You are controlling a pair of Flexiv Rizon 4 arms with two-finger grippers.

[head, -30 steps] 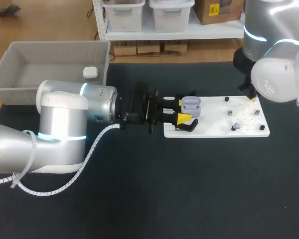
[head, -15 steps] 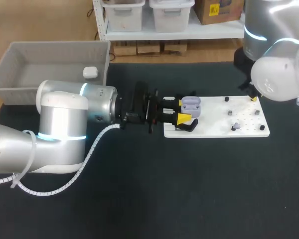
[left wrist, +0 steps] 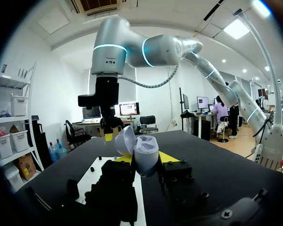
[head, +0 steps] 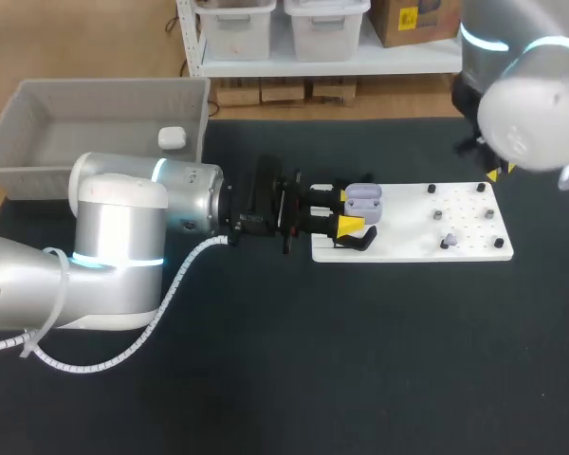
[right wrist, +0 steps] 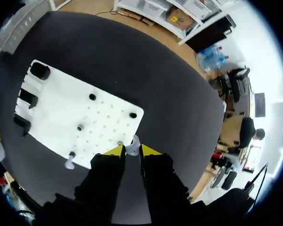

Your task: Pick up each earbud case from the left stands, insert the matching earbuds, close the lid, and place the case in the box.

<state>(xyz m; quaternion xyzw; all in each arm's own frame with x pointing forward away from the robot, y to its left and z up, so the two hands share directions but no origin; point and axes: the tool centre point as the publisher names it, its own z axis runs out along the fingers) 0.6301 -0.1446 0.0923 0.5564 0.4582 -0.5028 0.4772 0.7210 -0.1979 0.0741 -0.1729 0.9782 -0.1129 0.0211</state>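
Note:
My left gripper (head: 353, 214) is shut on an open lavender earbud case (head: 364, 201), holding it over the left end of the white board (head: 408, 248). From the left wrist the case (left wrist: 145, 153) sits between the yellow tips with its lid (left wrist: 124, 140) tipped back. My right gripper (right wrist: 132, 150) hangs above the board's far right corner (right wrist: 127, 123), shut on a small lavender earbud (right wrist: 135, 141). A second lavender earbud (right wrist: 69, 163) rests on the board. In the head view both yellow tips of the right gripper (head: 496, 173) show.
A grey box (head: 38, 152) stands at the back left with a white case (head: 172, 138) inside. Black stands (head: 357, 241) line the board's left end. Small black pegs (right wrist: 92, 97) dot the board's right half. Dark tabletop stretches in front of the board.
My right gripper closed on the earbud at the board's far right corner and lifted up and away with it. The left arm and the case kept still.

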